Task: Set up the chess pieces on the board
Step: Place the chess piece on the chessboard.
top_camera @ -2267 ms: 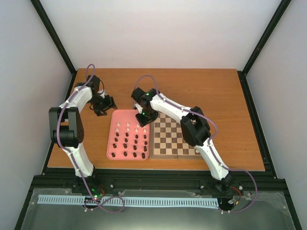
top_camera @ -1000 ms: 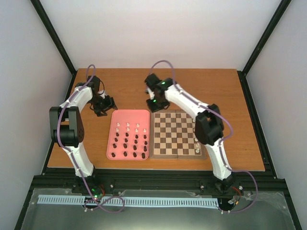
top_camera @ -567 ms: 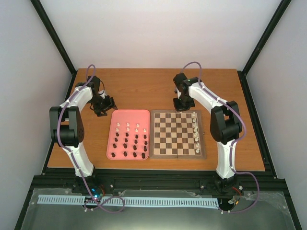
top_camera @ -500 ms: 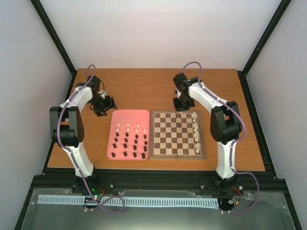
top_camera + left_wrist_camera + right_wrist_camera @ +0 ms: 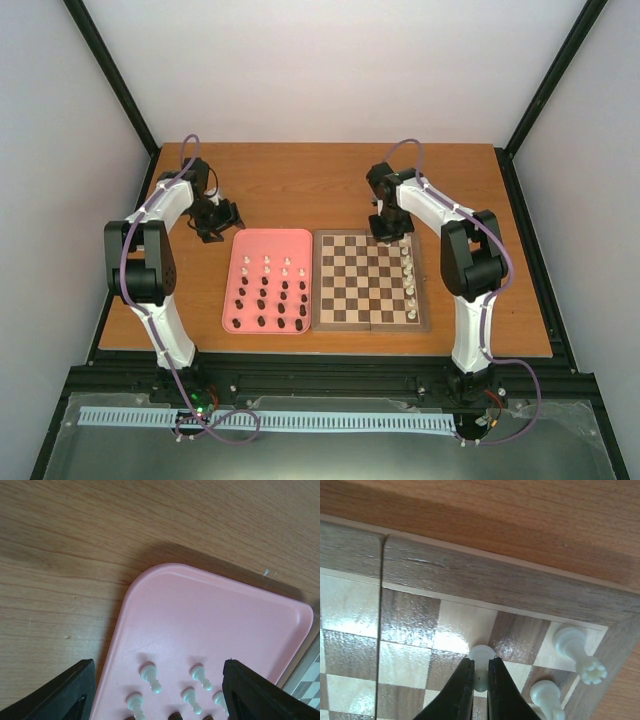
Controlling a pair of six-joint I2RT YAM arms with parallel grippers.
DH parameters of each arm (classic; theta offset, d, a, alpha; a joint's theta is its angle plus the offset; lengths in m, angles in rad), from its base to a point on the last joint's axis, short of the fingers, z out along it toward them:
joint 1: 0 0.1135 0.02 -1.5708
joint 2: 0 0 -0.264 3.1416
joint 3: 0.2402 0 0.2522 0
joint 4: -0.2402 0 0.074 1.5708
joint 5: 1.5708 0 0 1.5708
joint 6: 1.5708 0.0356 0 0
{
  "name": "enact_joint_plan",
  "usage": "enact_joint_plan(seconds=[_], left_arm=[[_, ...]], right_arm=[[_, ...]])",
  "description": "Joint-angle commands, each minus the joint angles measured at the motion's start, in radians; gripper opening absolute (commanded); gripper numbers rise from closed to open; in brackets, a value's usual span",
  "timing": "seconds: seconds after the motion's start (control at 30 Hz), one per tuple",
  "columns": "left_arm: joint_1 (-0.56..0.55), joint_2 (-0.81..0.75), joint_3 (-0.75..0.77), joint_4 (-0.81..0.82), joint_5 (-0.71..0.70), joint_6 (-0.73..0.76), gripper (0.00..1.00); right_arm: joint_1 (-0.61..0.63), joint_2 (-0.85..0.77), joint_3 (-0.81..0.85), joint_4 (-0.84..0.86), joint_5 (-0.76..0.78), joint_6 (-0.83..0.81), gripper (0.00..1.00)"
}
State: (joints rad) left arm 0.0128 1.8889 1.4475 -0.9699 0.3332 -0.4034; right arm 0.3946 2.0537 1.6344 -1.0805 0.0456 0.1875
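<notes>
Pinching white piece [image 5: 482,654] over board [image 5: 485,587]

A robotics lab cell is showing here: plain white panels [image 5: 330,70] and black frame struts [image 5: 111,72] are enclosing the wooden table [image 5: 300,180] beyond and either side of the right pincer [image 5: 390,238], a purple cable [image 5: 405,143] looping just behind it.

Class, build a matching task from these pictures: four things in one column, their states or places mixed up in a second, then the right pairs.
Column one
1. left gripper
2. right gripper
3. pink tray
4. board

Column two
a. shut on a white piece
b. white row along its right edge
c. open, near the tray's far left corner
d. holds dark and white pieces in rows

Pairs: 1-c, 2-a, 3-d, 4-b.
</notes>
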Motion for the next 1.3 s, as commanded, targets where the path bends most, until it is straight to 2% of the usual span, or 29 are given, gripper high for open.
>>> enact_joint_plan(seconds=[0.0,0.8,1.03,1.27], left_arm=[[-0.004,0.022,0.04,-0.012,0.003,0.017,0.78],[-0.003,0.023,0.041,-0.013,0.003,0.021,0.78],[-0.002,0.024,0.041,-0.013,0.003,0.021,0.78],[-0.002,0.021,0.038,-0.01,0.006,0.021,0.78]], right_arm=[[-0.02,-0.052,-0.014,-0.002,0.029,-0.005,0.03],[-0.049,-0.023,-0.017,0.024,0.015,-0.008,0.06],[-0.049,-0.034,-0.026,0.024,0.008,-0.008,0.17],[-0.05,-0.048,-0.037,0.03,0.015,-0.003,0.18]])
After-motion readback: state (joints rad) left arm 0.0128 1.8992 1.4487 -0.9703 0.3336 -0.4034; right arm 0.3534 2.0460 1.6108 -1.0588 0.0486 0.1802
